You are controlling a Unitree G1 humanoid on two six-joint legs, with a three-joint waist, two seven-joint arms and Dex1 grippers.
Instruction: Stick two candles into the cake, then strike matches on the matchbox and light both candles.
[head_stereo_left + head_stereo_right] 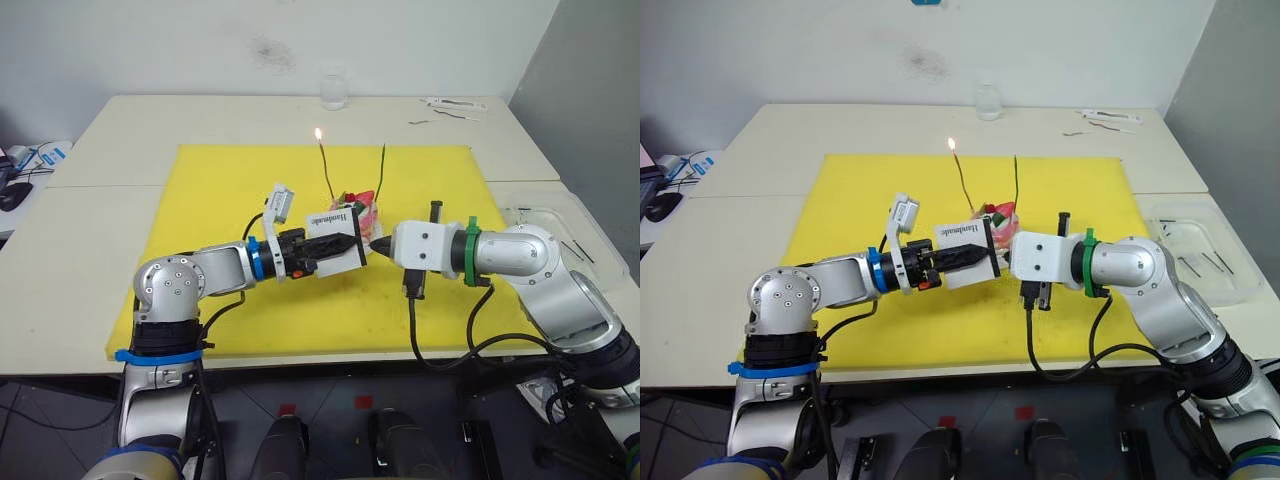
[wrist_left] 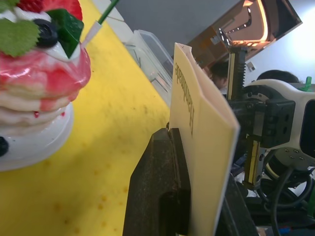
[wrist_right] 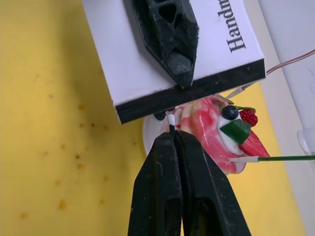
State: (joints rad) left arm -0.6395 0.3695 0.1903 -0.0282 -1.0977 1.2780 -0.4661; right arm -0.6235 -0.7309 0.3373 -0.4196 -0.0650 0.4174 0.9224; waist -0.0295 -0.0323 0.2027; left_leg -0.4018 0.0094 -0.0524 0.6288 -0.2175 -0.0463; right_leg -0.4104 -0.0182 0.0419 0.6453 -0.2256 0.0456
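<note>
1. The cake (image 1: pixel 362 212) sat in the middle of the head view, on a yellow mat (image 1: pixel 220 200) that covered much of the table (image 1: pixel 100 140).
2. Two candles stood up out of the cake. The left candle (image 1: pixel 326 168) had a small flame on its tip. The right candle (image 1: pixel 381 170) had no flame.
3. The left gripper (image 1: pixel 345 243) came in from the left of the frame, just in front of the cake. Its fingers (image 2: pixel 157 187) were squeezed onto the matchbox (image 1: pixel 332 238), one finger on each flat side.
4. The matchbox was held up off the mat, with its black strip turned toward the right gripper (image 1: pixel 378 244).
5. The right gripper came in from the right of the frame, and its tips almost met the left gripper's tips.
6. In the right wrist view, its fingers (image 3: pixel 162 187) were pressed tight together. They pinched a match (image 3: pixel 171 121) with a pale head.
7. The match head was right at the black strip of the matchbox. It looked like it was touching it.
8. A clear glass (image 1: pixel 334 88) stood at the top middle of the frame, on the far edge of the table.
9. A clear tray (image 1: pixel 560 225) lay on the right side of the frame, beside the mat.
</note>
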